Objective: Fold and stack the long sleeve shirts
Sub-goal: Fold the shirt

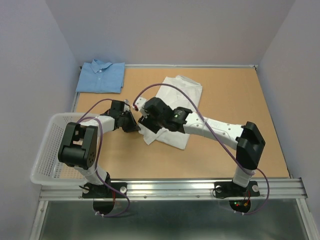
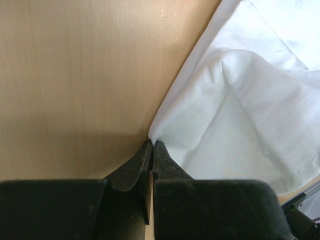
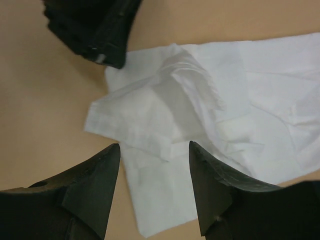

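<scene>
Arms converge on the middle shirt [image 1: 181, 90] on the table [image 1: 235, 100]

Seen from above, with 12 o'clock at the table's far edge: the middle shirt lies from the centre toward 12 o'clock. The left gripper [image 2: 151, 145] touches its 7 o'clock corner, coming in from 9 o'clock. The right gripper [image 3: 154, 150] hangs above that same corner, reaching in from 4 o'clock. A folded shirt [image 1: 101, 76] lies in the 11 o'clock corner, well apart from the other. A basket [image 1: 45, 150] sits at the 8 o'clock edge, just left of the left arm.
</scene>
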Robot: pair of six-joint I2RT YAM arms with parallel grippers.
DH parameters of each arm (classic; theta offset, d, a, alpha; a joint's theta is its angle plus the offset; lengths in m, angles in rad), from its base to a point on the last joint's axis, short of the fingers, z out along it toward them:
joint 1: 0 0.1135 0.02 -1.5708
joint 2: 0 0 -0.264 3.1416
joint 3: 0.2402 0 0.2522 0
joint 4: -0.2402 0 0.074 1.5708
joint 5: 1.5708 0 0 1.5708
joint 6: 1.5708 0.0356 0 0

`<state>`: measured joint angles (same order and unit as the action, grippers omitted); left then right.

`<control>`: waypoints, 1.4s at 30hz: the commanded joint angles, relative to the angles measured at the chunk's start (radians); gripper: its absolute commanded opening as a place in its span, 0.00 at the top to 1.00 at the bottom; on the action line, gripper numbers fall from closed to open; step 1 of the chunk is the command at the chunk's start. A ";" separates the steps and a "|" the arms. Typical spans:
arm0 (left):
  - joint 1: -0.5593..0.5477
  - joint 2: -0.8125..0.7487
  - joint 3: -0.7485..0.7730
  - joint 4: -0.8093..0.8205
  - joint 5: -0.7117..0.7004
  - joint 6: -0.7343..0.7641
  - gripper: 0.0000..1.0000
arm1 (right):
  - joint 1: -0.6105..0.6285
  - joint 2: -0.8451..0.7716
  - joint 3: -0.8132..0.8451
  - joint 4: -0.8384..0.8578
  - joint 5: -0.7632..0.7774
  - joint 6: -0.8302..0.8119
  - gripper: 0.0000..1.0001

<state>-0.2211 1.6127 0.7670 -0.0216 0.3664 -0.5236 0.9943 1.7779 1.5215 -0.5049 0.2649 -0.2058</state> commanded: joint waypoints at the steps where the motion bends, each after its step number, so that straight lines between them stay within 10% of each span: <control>1: -0.001 0.003 -0.006 -0.127 -0.024 0.040 0.96 | 0.062 0.023 -0.047 0.052 -0.110 0.113 0.39; 8: -0.001 0.023 0.002 -0.124 -0.007 0.042 0.96 | 0.102 0.031 -0.217 0.311 -0.148 0.342 0.39; 29: -0.001 0.026 0.003 -0.126 -0.003 0.042 0.96 | 0.106 0.209 -0.215 0.351 -0.066 0.338 0.55; 42: -0.001 0.027 -0.003 -0.121 -0.003 0.045 0.96 | 0.104 0.206 -0.251 0.351 -0.007 0.302 0.99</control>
<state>-0.2207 1.6157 0.7753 -0.0498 0.3878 -0.5125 1.1004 1.9827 1.2812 -0.1604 0.2047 0.1200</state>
